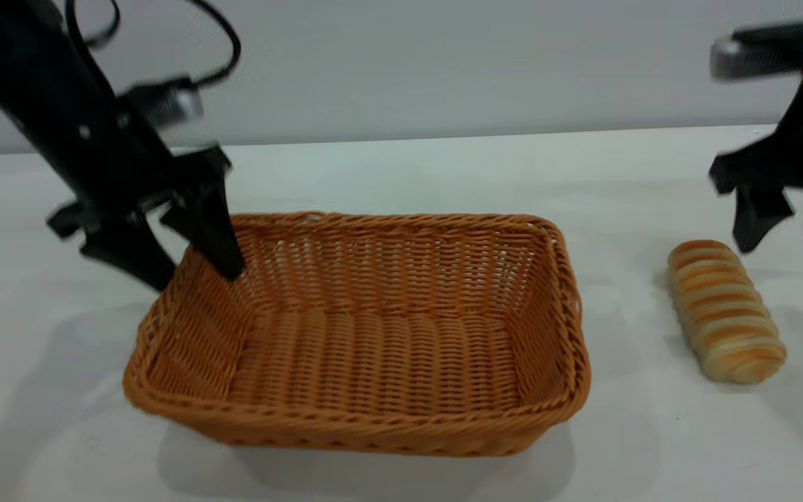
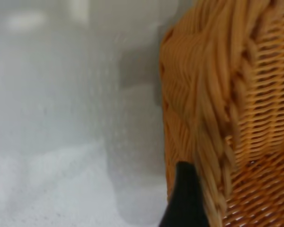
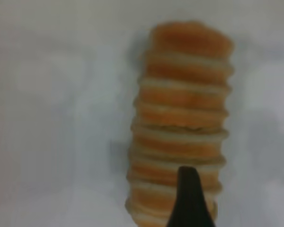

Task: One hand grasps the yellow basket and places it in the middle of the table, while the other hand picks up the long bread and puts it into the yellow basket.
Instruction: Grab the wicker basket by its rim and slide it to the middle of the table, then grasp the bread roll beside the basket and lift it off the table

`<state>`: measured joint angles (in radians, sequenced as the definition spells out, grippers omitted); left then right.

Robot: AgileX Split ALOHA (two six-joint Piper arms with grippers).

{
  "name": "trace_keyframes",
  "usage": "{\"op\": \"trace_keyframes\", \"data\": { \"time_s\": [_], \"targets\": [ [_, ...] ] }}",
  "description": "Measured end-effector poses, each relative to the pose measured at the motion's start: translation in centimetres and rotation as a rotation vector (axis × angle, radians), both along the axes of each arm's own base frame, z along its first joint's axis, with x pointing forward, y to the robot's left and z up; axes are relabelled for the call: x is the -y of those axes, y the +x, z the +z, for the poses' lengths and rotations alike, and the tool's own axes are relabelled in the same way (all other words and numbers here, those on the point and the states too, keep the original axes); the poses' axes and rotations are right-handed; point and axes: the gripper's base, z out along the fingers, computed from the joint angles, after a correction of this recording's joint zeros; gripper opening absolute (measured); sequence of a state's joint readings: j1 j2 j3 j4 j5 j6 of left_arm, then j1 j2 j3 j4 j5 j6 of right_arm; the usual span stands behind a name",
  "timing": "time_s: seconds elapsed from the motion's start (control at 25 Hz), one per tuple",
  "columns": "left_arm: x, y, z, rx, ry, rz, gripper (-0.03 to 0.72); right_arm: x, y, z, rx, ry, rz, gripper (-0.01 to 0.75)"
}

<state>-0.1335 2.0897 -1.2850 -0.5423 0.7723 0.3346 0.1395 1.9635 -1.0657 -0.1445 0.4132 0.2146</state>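
Two grippers: both at work, one at each end of the worktop (image 1: 401, 174).
Left gripper (image 1: 189, 268): its jaws straddle the near-left end wall of the yellow basket (image 1: 366, 335), one finger inside against the weave, the other outside; the gap is wide.
Left jaws, state: open astride the rim, not gripping it, though the wrist view shows only one finger beside the braid.
Yellow basket: between the left jaws at its left end, the rest reaching away toward the middle of the worktop; it sits flat on the worktop.
Right gripper (image 1: 788, 226): hangs over the far end of the long bread (image 1: 725, 310), jaws spread wide, holding nothing.
Long bread: lies flat on the worktop just below and ahead of the right jaws, apart from them, and well clear of the basket's right wall.
Step in hand: my read is that the basket has been placed centrally while the right arm lines up on the bread.
Next move: the right jaws need to drop astride the loaf's width, close gently since bread squashes, then lift over the basket's rim.
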Motion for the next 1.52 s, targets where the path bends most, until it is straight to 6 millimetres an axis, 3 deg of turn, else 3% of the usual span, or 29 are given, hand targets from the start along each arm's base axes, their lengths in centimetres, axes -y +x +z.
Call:
{"op": "trace_keyframes", "data": {
  "time_s": [0.24, 0.44, 0.88, 1.0, 1.2, 1.24, 1.36, 1.52],
  "targets": [
    [-0.1, 0.5, 5.5, 0.165, -0.003, -0.021, 0.622, -0.2, 0.7, -3.6, -0.096, -0.009, 0.005, 0.591],
    [-0.3, 0.1, 9.0, 0.276, 0.005, -0.027, 0.608, -0.5, 0.8, -5.1, -0.128, 0.021, 0.015, 0.591],
    [-0.4, -0.8, 11.8, 0.344, -0.006, -0.030, 0.596, -1.1, 2.0, -6.8, -0.169, 0.055, 0.039, 0.577],
    [-0.4, -1.0, 12.6, 0.360, -0.009, -0.031, 0.596, -1.1, 2.1, -6.9, -0.183, 0.054, 0.039, 0.484],
    [-0.5, -1.6, 14.1, 0.396, -0.014, -0.034, 0.595, -1.1, 2.1, -7.0, -0.189, 0.043, 0.064, 0.117],
    [-0.5, -1.8, 14.6, 0.408, -0.016, -0.034, 0.595, -1.0, 2.0, -7.0, -0.191, 0.036, 0.074, 0.080],
    [-0.6, -2.3, 15.7, 0.442, -0.019, -0.034, 0.595, -0.9, 2.0, -6.9, -0.195, 0.024, 0.089, 0.057],
    [-0.6, -3.0, 17.0, 0.474, -0.020, -0.073, 0.595, -0.8, 2.0, -5.3, -0.183, 0.010, 0.106, 0.057]
  ]
}}
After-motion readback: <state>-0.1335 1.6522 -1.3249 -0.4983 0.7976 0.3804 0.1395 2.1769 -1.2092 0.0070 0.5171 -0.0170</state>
